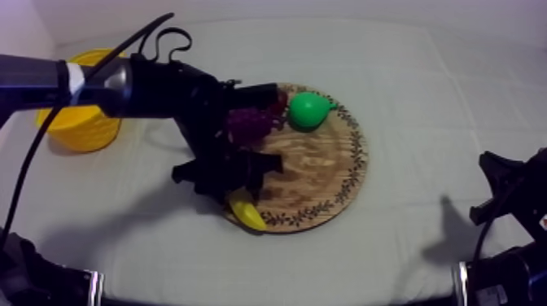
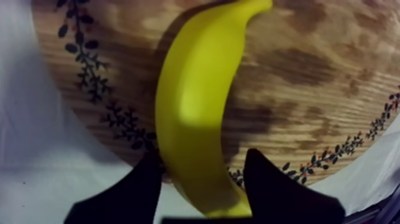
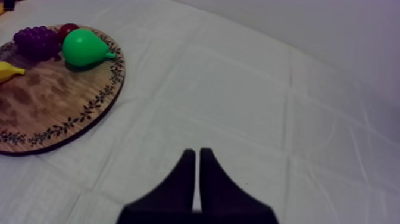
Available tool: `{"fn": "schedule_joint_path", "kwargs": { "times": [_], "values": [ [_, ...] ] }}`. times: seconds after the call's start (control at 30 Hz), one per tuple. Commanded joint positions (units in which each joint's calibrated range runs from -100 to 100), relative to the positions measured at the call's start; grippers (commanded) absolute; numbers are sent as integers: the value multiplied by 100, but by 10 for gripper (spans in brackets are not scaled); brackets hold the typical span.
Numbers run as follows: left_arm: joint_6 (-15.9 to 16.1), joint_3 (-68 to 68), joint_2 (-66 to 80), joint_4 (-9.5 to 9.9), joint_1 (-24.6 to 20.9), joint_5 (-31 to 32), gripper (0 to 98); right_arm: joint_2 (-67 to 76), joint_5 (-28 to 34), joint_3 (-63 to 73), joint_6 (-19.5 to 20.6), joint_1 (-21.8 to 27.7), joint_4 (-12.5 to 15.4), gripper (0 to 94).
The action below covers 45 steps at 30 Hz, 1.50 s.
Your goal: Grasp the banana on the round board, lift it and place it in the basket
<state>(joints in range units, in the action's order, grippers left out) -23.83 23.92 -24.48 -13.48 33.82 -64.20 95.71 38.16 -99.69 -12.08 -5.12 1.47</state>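
The left pincer [image 2: 203, 156] is seen low over the banana [image 2: 193, 107], with its two black fingers [image 2: 128, 193] set apart, one at each side of the fruit's near end. The grasp is not closed. On one side the finger is right against the yellow skin; on the other, a sliver of patterned rim can be seen between finger and fruit. The banana is lying flat on the round wooden board [image 1: 326, 167], at the rim nearest the camera in the top view (its near end overhangs the edge, above the cloth). Farther back on the board, a bunch of grapes [image 1: 248, 122], a green pear [image 1: 309, 110] and a small red fruit [image 3: 67, 28] are gathered close together. The yellow basket [image 1: 80, 122] is found at the left side of the table [image 1: 423, 98], well apart from the board and partly hidden by the left arm. The right pincer [image 3: 197, 152] is clenched on nothing, its fingers pressed into a narrow wedge, above bare cloth beside the board.
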Motion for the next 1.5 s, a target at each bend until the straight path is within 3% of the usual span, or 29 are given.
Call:
{"fn": "schedule_joint_path", "kwargs": {
  "times": [0.0,0.23,0.4,0.77,1.1,1.47],
  "values": [
    [-8,-60,-90,6,7,-116,475,4,-1,3,-1,-1,2,5],
    [25,-97,-273,67,18,-216,327,4,-1,3,-1,-1,2,5],
    [72,-209,-211,162,47,-261,291,4,-1,3,-1,-1,2,5],
    [-58,-879,761,761,-237,-1297,286,4,-1,3,-1,-1,2,5],
    [134,-1903,1552,1265,-1441,-2521,289,4,-1,3,-1,-1,2,5],
    [721,-2506,1401,1489,-3158,-2735,292,4,-1,3,-2,-1,2,5]
  ]
}}
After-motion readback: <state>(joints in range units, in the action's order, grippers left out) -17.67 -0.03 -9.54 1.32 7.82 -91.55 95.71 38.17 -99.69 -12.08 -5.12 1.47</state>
